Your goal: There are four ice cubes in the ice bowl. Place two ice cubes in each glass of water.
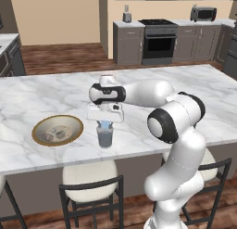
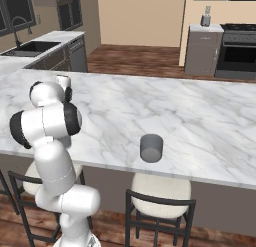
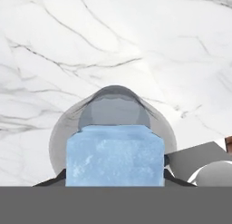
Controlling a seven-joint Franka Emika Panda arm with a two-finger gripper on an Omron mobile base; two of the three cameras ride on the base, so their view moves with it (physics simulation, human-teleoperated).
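Marble island counter (image 1: pixel 41 91) runs across a kitchen with wood floor, stove (image 1: pixel 159 40) and grey cabinets behind. Landmark: near glass (image 1: pixel 105 137), standing upright close to the counter's front edge, bluish water inside. Directly above its mouth hangs the gripper (image 1: pixel 105 125), pointing down, jaws pinching a pale blue-white ice cube (image 3: pixel 115 155); in the hand view the cube sits between the tips, over the glass rim (image 3: pixel 113 94), and covers much of the opening. Cube is above the water, not in it as far as can be told.

Left of the glass, well apart on the same counter, lies the ice bowl (image 1: pixel 74 122), gold-brown rim, pale inside, with small pale cubes (image 1: pixel 56 133) in it; count unclear at this size, at least two.

Second glass (image 2: pixel 151 147), darker grey, stands in the right base view near the counter's front edge, well apart from the arm and to its right; contents not discernible.

Below the counter edge by the near glass: stools (image 1: pixel 90 174) with cream seats and dark frames. Far behind, a toaster oven (image 1: pixel 203 12) on the back counter; sink (image 2: pixel 27 47) at far left
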